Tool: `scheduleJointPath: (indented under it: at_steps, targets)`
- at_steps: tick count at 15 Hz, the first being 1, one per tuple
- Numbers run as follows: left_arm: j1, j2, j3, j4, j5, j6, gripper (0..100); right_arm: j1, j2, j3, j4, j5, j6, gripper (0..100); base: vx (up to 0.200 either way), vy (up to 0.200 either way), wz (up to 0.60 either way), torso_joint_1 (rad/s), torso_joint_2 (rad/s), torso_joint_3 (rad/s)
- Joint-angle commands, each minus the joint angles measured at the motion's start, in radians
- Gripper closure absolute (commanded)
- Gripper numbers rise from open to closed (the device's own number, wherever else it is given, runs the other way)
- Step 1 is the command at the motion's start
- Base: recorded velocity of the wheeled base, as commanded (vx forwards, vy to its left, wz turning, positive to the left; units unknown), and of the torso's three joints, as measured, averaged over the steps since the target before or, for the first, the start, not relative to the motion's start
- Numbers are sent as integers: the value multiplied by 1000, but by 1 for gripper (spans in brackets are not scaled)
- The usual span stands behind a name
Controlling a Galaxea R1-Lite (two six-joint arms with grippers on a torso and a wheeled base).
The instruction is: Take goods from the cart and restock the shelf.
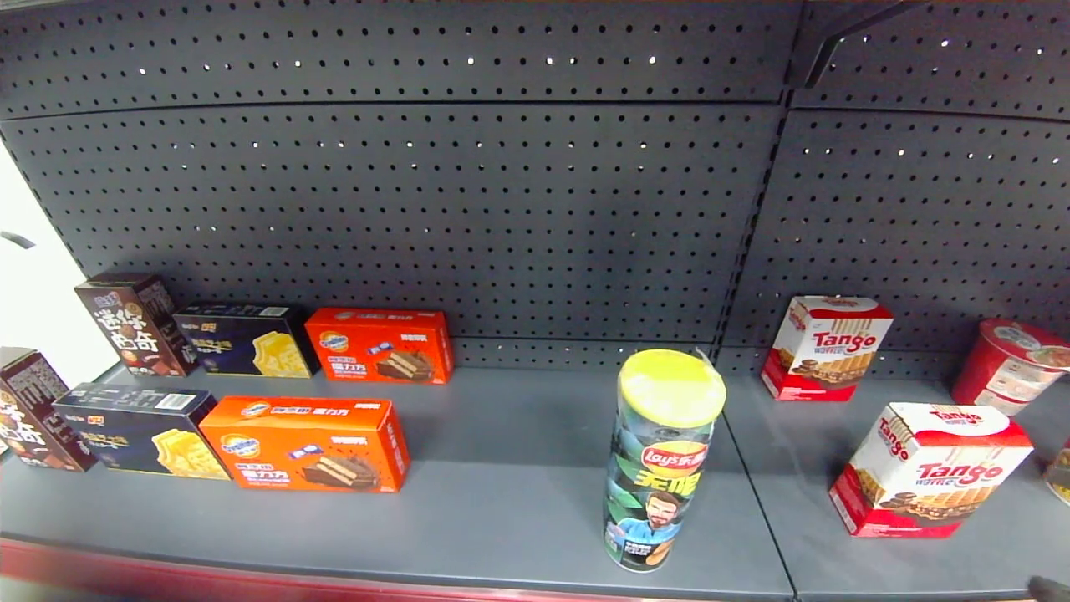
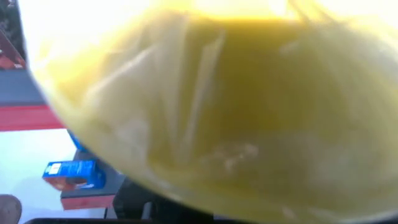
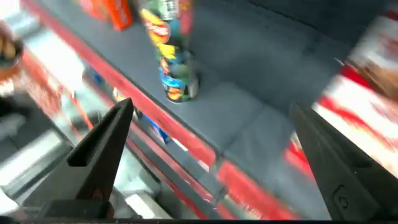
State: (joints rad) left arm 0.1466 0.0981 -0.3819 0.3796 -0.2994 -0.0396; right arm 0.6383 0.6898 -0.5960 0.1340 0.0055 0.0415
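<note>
Shelf [image 1: 518, 468] lies ahead of the right gripper [image 3: 211, 106], its red front lip just beyond the fingertips. The gripper hovers wide, both dark fingers [image 3: 102, 146] spread well apart and holding nothing. In the head view a dark tip [image 1: 1049, 588] shows at the shelf's front edge, far to the right.

The can [image 1: 660, 468], with a yellow lid, stands upright on the shelf near its front edge. It is to the left of the right gripper and farther in, apart from both fingers [image 3: 177, 68]. Just right of the can runs the seam between two shelf boards.

Closest to the right gripper is the front wafer box [image 1: 932, 468], red and white, tilted on the right board; a second wafer box [image 1: 827, 347] stands behind it by the pegboard [image 1: 501, 209]. A red cup [image 1: 1007, 364] leans at the back, right of those.

Well to the left of the gripper, past the can, are two rows of boxes: an orange box [image 1: 305, 443] in front with another orange box [image 1: 380, 344] behind, then a dark blue box [image 1: 138, 426] and its twin [image 1: 247, 339], then two brown boxes [image 1: 29, 410] [image 1: 134, 322] at the far left end.

A blurred yellow thing [image 2: 249, 112] sits right up against the left wrist camera; it is the lid of another can, which the left gripper holds. Past it a blue box [image 2: 71, 174] lies lower down.
</note>
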Motion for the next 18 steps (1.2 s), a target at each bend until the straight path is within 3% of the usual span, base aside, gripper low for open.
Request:
scheduleJointPath:
  at_steps: [1,5,7,9,12,14,18]
  targets:
    - [-36,28,-55,1,-49,-5,100,-180,-260,4,153,-36,75,0,0,0,0,0,0,0]
    - [-116,190,-98,-54,-72,3,100,-393,-392,48,233,-33,67,0,0,0,0,0,0,0]
    - [-216,302,-101,-145,-72,3,100,-496,-490,117,236,-30,60,0,0,0,0,0,0,0]
    - [-288,408,-109,-238,-72,1,100,-557,-595,212,234,-36,-37,0,0,0,0,0,0,0]
    - [-358,545,-140,-304,-73,-2,100,-559,-595,271,167,-58,-52,0,0,0,0,0,0,0]
    - [-460,663,-164,-380,-84,0,100,-559,-595,355,137,-73,-66,0,0,0,0,0,0,0]
    - [-484,798,-175,-476,-86,1,100,-559,-596,439,45,-90,-103,0,0,0,0,0,0,0]
